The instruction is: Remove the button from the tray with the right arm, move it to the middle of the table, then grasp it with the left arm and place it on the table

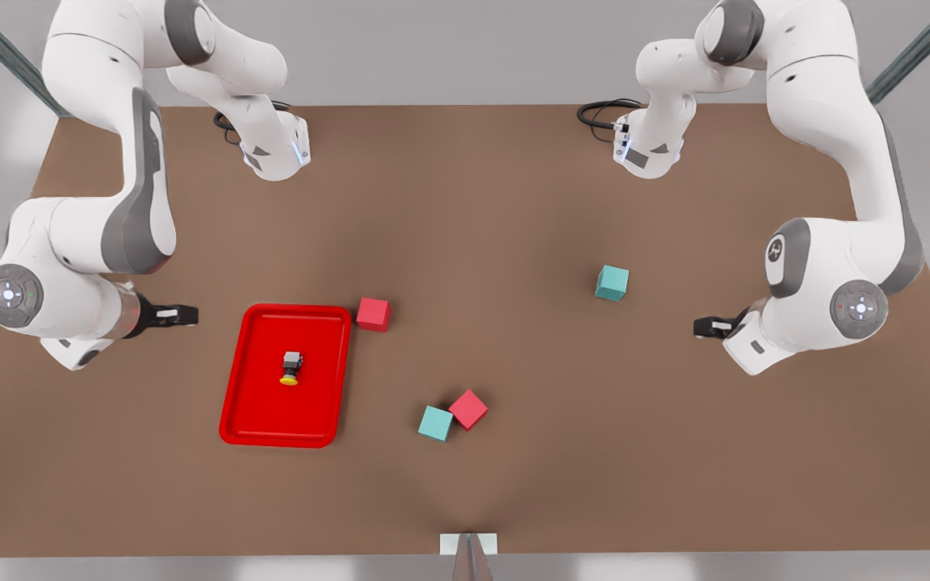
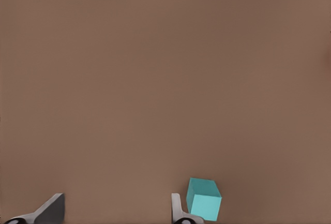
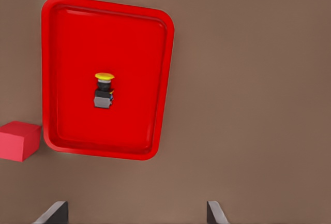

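The button, a yellow cap on a grey-black body, lies on its side inside the red tray on the table, at the front view's left. From the right wrist view the button rests mid-tray. My right gripper hovers left of the tray, apart from it; its gripper is open and holds nothing. At the front view's right my left gripper waits, open, with nothing between its fingers.
One red cube touches the tray's far corner. A teal cube sits close to the left gripper. Another teal cube and red cube lie together near the front middle.
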Controlling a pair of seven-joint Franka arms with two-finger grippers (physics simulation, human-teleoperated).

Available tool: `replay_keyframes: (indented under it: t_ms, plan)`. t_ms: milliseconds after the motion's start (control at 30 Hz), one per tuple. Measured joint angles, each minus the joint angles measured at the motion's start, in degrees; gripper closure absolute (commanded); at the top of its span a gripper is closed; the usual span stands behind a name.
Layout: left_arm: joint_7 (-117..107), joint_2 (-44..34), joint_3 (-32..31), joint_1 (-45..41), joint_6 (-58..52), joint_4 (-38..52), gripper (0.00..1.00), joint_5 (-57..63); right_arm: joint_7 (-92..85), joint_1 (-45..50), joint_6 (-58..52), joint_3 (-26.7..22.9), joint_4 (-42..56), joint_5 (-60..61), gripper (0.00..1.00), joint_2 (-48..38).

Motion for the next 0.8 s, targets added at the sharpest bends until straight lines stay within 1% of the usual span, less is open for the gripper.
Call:
replay_keyframes:
  t_ms: [100, 200, 433, 567, 633, 700, 800]
  plan:
    - [0.0, 0.8, -0.1, -0.9, 0.9, 0.2, 0.0, 0.5, -0.1, 1.0, 5.1, 0.1, 0.1, 0.1, 0.0, 8.1]
    - [-0.1, 1.5, -0.1, -1.2, 1.7, 0.2, 0.0, 0.8, 0.0, 4.5, 10.9, 0.1, 0.3, 0.2, 0.0, 13.5]
    - [-0.2, 2.0, -0.1, -1.6, 2.7, 0.3, 0.0, 1.1, 1.7, 12.1, 16.2, 0.2, -0.1, 3.4, 0.0, 13.4]
    - [-0.3, 2.5, -0.1, -1.7, 2.9, 0.3, 0.0, 1.1, 5.0, 12.8, 18.9, 0.2, -3.2, 3.1, 0.0, 12.5]
    - [-0.4, 2.6, -0.1, -1.9, 3.0, 0.2, 0.0, 1.1, 6.7, 11.1, 20.9, 0.3, -6.9, 2.5, 0.0, 11.6]
    - [-0.4, 2.6, -0.1, -2.3, 3.0, 0.3, 0.0, 1.0, 8.0, 6.3, 24.5, 1.5, -15.1, 2.2, 0.0, 8.4]
    - [-0.6, 2.6, -0.1, -2.4, 3.1, 0.3, 0.0, 1.0, 9.3, 2.6, 29.6, 2.3, -21.7, 2.0, 0.0, 6.6]
